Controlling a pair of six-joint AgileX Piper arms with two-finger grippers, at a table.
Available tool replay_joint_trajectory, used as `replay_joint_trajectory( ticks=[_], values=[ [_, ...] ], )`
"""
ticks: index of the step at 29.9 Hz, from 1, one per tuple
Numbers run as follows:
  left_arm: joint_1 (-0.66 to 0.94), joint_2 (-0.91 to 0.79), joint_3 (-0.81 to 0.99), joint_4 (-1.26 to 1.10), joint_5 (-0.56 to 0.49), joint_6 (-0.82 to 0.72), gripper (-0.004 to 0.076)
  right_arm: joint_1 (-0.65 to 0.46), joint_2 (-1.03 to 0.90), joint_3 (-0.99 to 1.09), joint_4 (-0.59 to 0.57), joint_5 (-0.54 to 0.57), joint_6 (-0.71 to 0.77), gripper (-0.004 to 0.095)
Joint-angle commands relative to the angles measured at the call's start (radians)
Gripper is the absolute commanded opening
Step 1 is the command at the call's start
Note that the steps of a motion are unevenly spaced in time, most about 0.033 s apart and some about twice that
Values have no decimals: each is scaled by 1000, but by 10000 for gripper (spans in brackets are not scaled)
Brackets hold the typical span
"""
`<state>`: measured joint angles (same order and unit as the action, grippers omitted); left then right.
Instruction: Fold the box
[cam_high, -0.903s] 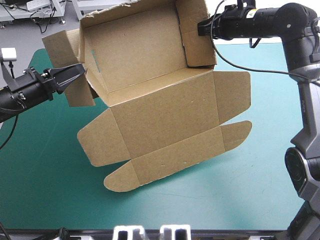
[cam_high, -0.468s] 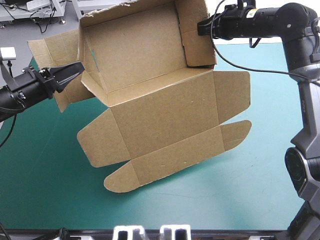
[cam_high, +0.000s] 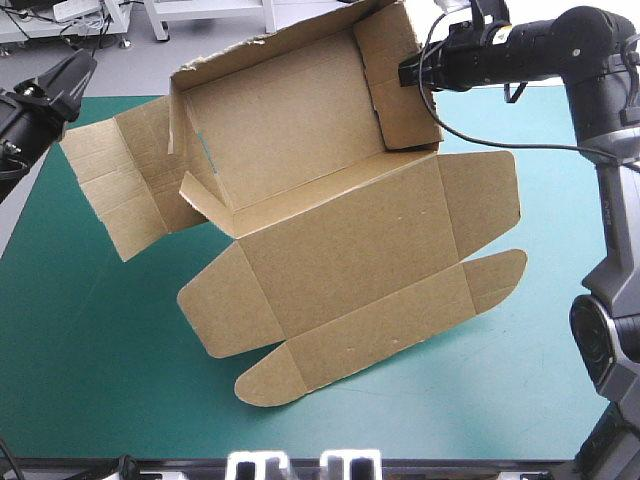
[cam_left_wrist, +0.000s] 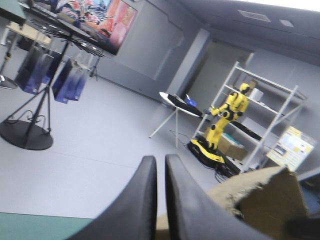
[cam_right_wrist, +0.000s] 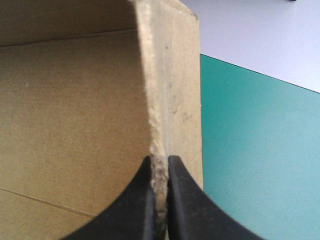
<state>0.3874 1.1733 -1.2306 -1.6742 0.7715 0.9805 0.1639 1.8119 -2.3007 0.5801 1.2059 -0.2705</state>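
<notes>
Nearest me, the box shows its lid, a wide brown panel spread open over the teal-green surface. A rounded strip runs along the lid's near edge, and there is a wing at each side. The sheet seems to slope upward away from me, but I cannot tell whether the strip touches the surface.

Behind the lid is the tray, open toward me with its back wall up. On its left a long flap lies splayed outward and unraised, and a short tab stands loose at that corner. On its right the side wall stands upright, and the right jaws pinch its top edge. In their own view the black fingers are all but together, with the raw board between them.

Farthest off, past the far left corner of the surface, the left jaws hang clear of the box. Their fingers are pressed together on nothing and point out into the room, with only a corner of board beside them.

I judge the step in hand to be raising the tray's sides: the right side is up and held, and the left is not. The next move seems to call for the left jaws to come down to the splayed flap and open onto its outer edge. They would then swing it up and over the tab so it tucks into the tray. Meanwhile the right jaws would need to hold firm, or the tilted box may swing.
</notes>
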Motion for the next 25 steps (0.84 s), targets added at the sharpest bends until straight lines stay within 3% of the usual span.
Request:
replay_joint_trajectory(
  ticks=[1,9,14,20,25],
  values=[
    [-6,19,-36,-134,-76,44,-1,0,-70,-29,57,-68,8,-7],
    [-4,129,-49,-134,-201,66,-10,0,-125,-30,17,-60,6,-7],
    [38,166,-49,-131,-206,131,-10,0,-153,-30,-37,-35,8,-7],
    [174,195,-49,-98,-80,92,-10,0,-180,-30,-80,-30,27,-7],
    [234,242,-49,2,103,-11,-10,0,-189,-30,20,-80,27,-7]
  ],
)
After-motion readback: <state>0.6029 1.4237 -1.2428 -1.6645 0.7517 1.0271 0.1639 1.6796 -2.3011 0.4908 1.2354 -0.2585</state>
